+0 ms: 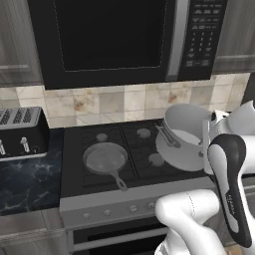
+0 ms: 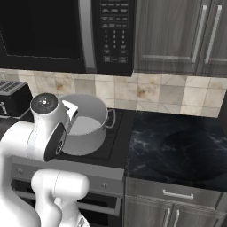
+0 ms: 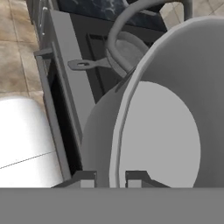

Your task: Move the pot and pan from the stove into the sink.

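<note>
The silver-grey pot (image 1: 183, 134) hangs roughly upright over the right half of the black stove (image 1: 74, 149), its mouth turned upward. My gripper (image 3: 111, 179) is shut on the pot (image 3: 175, 131), one fingertip on each side of its rim wall. From the right, the pot (image 2: 88, 128) sits just past my white wrist, with the gripper (image 2: 71, 113) at its near rim. The pan (image 1: 105, 158) rests flat on the front left burner, its dark handle pointing toward the knobs. The pan (image 3: 127, 50) also shows beyond the pot's rim. The sink is out of view.
A black toaster (image 1: 20, 132) stands on the dark marble counter left of the stove. A black microwave (image 1: 109, 40) hangs above the cooktop. Dark marble counter (image 2: 177, 146) stretches to the right of the stove, with grey cabinets (image 2: 177, 35) above it.
</note>
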